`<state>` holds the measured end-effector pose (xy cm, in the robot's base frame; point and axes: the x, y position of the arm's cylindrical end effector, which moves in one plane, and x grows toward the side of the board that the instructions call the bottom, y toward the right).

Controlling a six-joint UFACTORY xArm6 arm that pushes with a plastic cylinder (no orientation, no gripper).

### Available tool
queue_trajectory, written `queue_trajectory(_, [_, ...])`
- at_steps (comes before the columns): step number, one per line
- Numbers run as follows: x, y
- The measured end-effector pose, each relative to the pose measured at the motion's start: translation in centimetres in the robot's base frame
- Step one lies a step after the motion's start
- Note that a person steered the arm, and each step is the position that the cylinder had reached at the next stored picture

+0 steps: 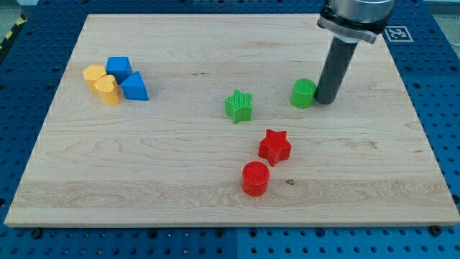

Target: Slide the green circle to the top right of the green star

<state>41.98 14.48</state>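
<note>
Red circle (255,178): nearest the view's bottom, with red star (274,146) just above it; both well clear of the work.
Green star (238,106): board centre.
Green circle (304,93): near the star, to its right and slightly higher.
My tip (325,101): bare rod, no jaws, holding nothing; touching or just beside the circle's right side. From there a push would likely drive the circle leftward toward the star, so the tip probably needs to come round below it.
Blue and yellow blocks (115,80): clustered far left, uninvolved.
</note>
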Motion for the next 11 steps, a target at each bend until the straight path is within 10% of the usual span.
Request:
queue_trajectory(6, [1.9,2.4])
queue_trajectory(11, [-1.5,-8.7])
